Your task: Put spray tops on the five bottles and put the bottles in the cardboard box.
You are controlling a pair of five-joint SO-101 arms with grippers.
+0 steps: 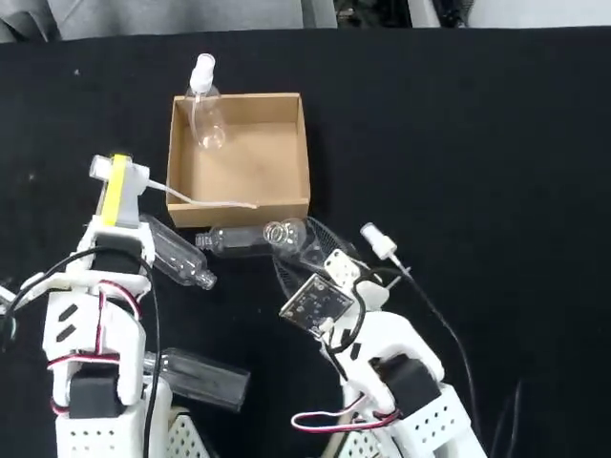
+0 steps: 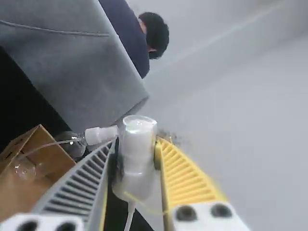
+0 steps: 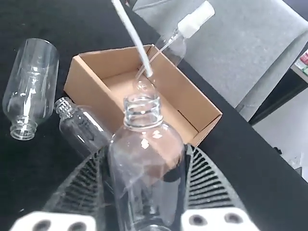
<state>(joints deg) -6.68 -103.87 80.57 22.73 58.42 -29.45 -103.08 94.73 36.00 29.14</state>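
My left gripper is shut on a white spray top just left of the cardboard box. The top's thin tube runs along the box's front wall. My right gripper is shut on a clear open bottle, held in front of the box. The tube's tip hangs close above this bottle's threaded mouth. One capped bottle leans in the box's back left corner. A loose spray top lies right of my right gripper.
Two uncapped bottles lie in front of the box, between the arms. A third bottle lies near the left arm's base. A grey padded surface stands behind the table. Black tabletop is open to the right.
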